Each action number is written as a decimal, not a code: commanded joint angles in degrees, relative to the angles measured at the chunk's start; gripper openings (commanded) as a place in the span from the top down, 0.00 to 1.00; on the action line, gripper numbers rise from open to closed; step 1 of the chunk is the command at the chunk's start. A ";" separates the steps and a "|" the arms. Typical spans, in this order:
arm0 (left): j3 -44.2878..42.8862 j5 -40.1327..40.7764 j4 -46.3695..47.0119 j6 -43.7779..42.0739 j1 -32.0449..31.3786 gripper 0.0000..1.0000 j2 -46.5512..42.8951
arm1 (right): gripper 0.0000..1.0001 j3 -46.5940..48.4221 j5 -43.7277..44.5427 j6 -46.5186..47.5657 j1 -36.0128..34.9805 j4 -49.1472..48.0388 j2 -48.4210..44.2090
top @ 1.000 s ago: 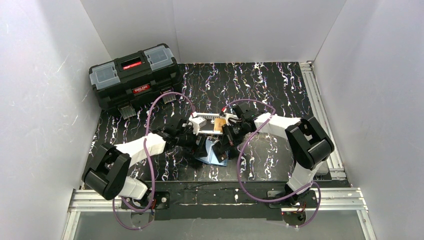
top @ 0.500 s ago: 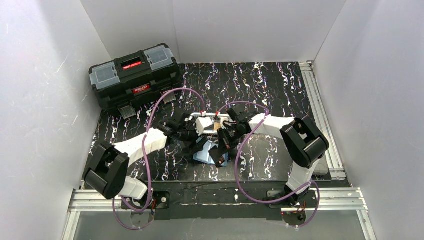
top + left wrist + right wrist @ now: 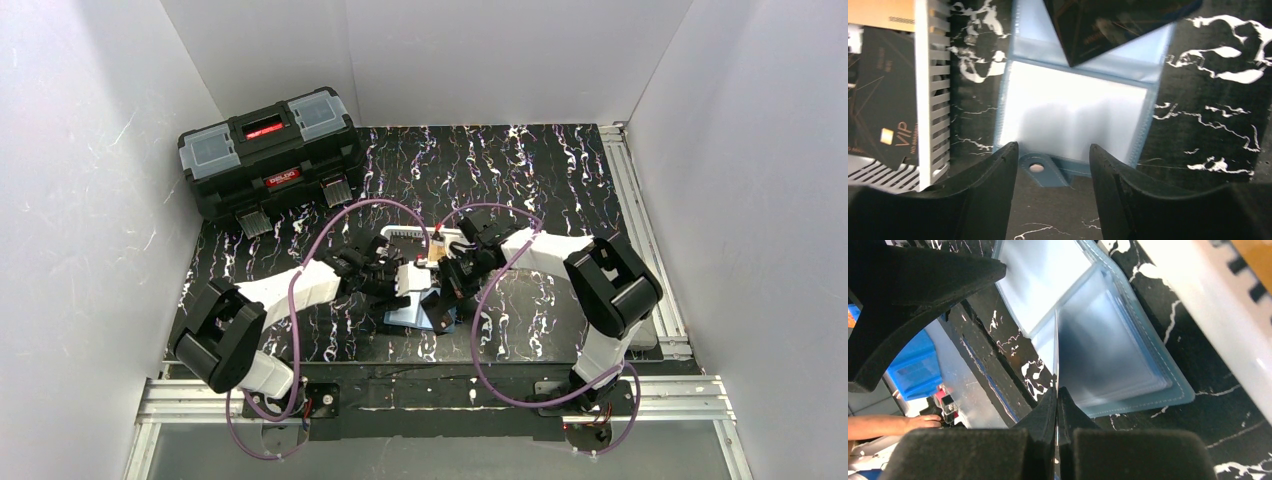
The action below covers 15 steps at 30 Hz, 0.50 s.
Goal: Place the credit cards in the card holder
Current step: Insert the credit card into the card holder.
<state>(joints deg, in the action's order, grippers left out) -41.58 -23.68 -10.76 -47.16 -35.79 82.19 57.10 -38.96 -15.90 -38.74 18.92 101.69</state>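
Left gripper (image 3: 1054,150) just dropped away from the white basket (image 3: 933,100), and its jaws now sit apart, straddling the snap tab of the card holder (image 3: 1075,110) at frame centre. Right gripper (image 3: 1057,390), clamped on the black card (image 3: 1108,25), lowered its corner onto the upper sleeve, so I'd say insertion's starting.

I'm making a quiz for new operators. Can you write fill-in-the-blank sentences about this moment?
1. The card pinched by the right gripper at the open card holder is coloured ____.
2. The left gripper is ____, holding nothing.
3. The white mesh basket holds another dark card printed ____.
Missing words: black; open; VIP.
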 commanded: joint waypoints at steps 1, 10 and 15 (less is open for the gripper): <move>0.25 -4.42 -6.27 -4.76 -0.86 0.49 -0.78 | 0.99 -1.64 0.56 -1.30 1.66 -1.98 -2.40; -1.67 -9.66 -17.00 -12.70 -1.87 0.54 -0.54 | 0.99 1.07 4.68 -1.99 2.74 -0.07 -1.65; -2.73 -12.08 -19.78 -13.30 -1.91 0.55 -0.80 | 0.99 2.80 3.74 -2.08 2.88 -0.70 -2.02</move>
<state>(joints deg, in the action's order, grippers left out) -42.41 -30.89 -24.51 -58.00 -37.34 82.19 56.86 -36.42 -18.11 -36.16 18.44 100.97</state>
